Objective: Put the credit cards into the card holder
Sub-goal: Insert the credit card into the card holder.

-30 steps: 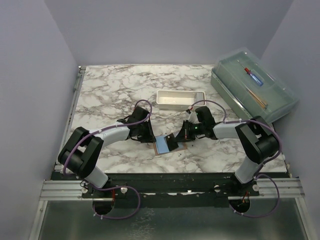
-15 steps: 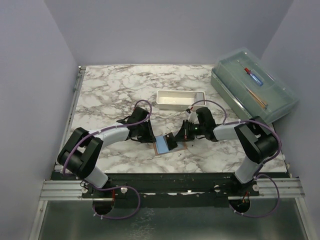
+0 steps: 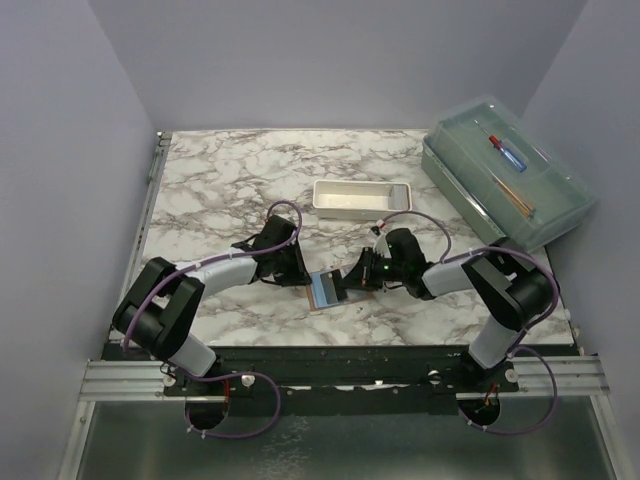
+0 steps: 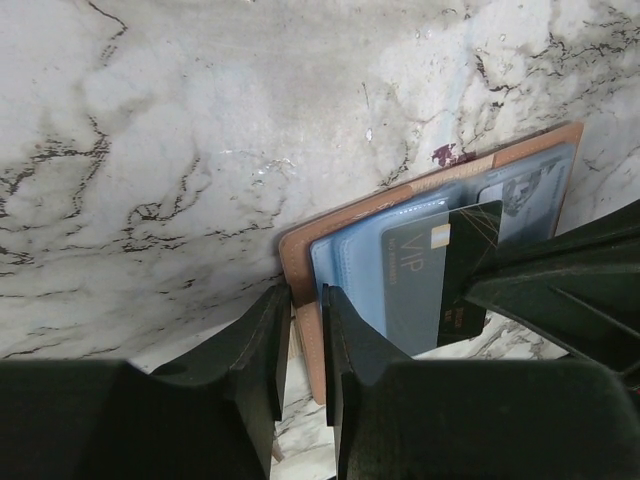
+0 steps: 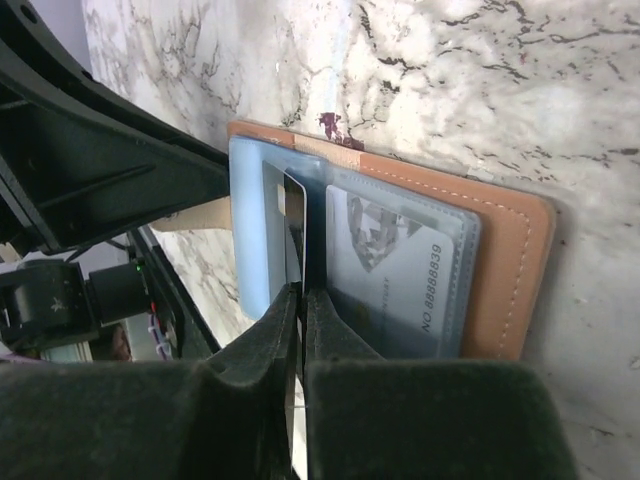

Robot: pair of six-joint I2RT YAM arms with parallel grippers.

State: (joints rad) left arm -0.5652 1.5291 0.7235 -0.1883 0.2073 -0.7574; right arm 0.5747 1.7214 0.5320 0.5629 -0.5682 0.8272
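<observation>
Open tan stitched card holder [image 5: 505,270], blue-grey clear pockets, on veined marble table [image 3: 230,170], left gripper [image 4: 305,335] narrowly pinching its edge, right gripper [image 5: 300,305] clamped on thin glossy credit card [image 4: 415,280].

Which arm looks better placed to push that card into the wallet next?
Right. The right gripper pinches the credit card edge-on at a pocket of the card holder. The left gripper only clamps the holder's edge, steadying it.
</observation>
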